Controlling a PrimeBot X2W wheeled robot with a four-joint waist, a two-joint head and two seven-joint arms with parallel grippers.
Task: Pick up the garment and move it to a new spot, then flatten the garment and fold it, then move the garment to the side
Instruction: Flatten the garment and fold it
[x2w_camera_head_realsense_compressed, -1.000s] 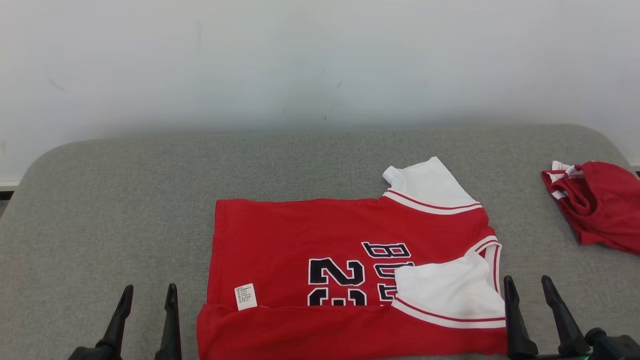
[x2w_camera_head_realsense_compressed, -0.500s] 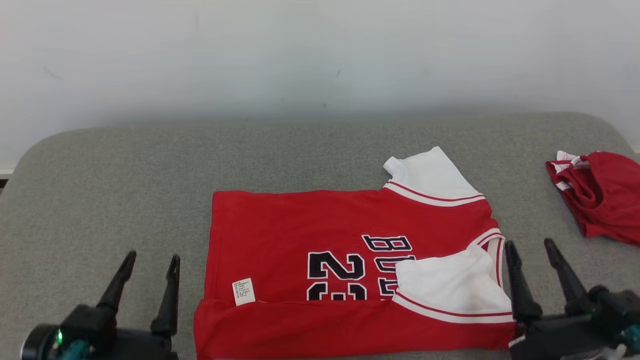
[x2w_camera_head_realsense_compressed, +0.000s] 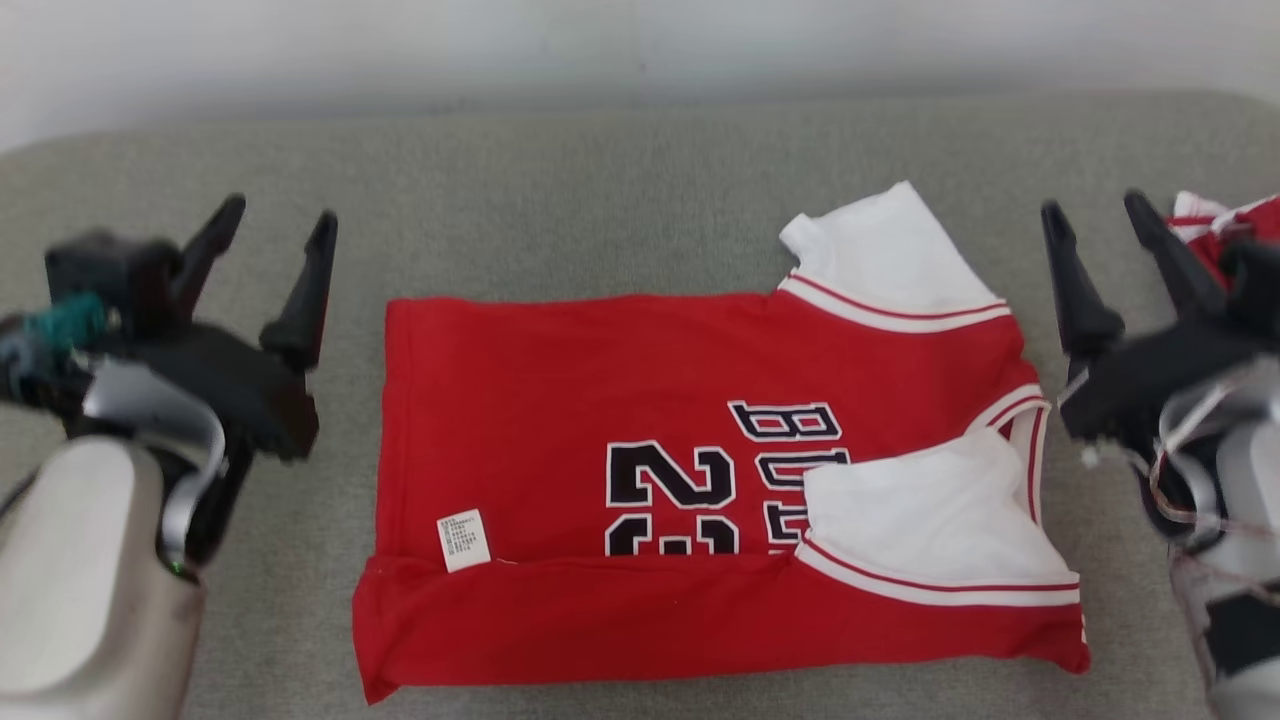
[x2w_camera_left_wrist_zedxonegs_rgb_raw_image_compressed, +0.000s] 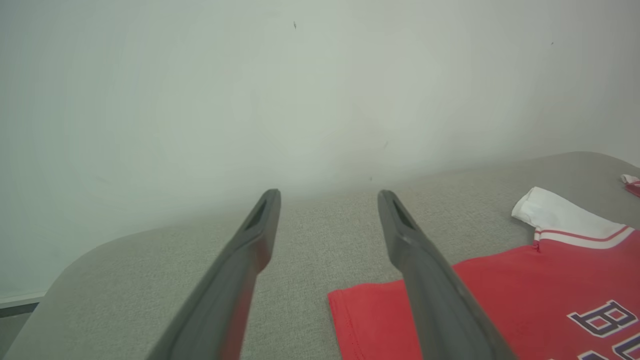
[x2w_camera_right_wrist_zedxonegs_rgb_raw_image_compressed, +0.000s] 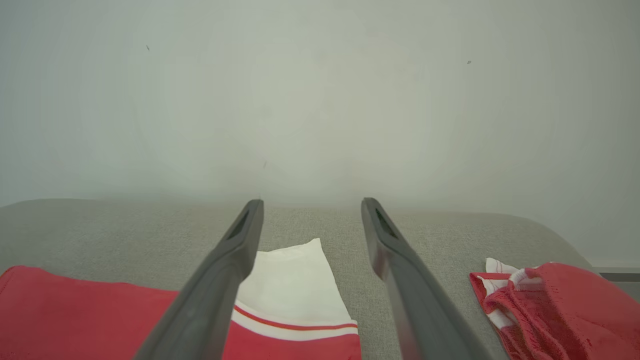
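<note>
The jersey (x2w_camera_head_realsense_compressed: 560, 390) lies flat on the grey worktop (x2w_camera_head_realsense_compressed: 600, 180) between the claws. The left claw (x2w_camera_head_realsense_compressed: 278, 213) is near its plain edge and the right claw (x2w_camera_head_realsense_compressed: 1092, 205) near its sleeves. Both gape wide, empty. A red garment (x2w_camera_right_wrist_zedxonegs_rgb_raw_image_compressed: 550, 305) lies beyond the right claw.

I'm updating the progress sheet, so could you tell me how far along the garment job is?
Done: the jersey lies flat on the grey surface, its near edge folded over and the near sleeve tucked in. In hand: nothing is gripped; the left gripper and right gripper hover open on either side. Left: the far sleeve sticks out unfolded, so more folds, then moving it aside.
</note>
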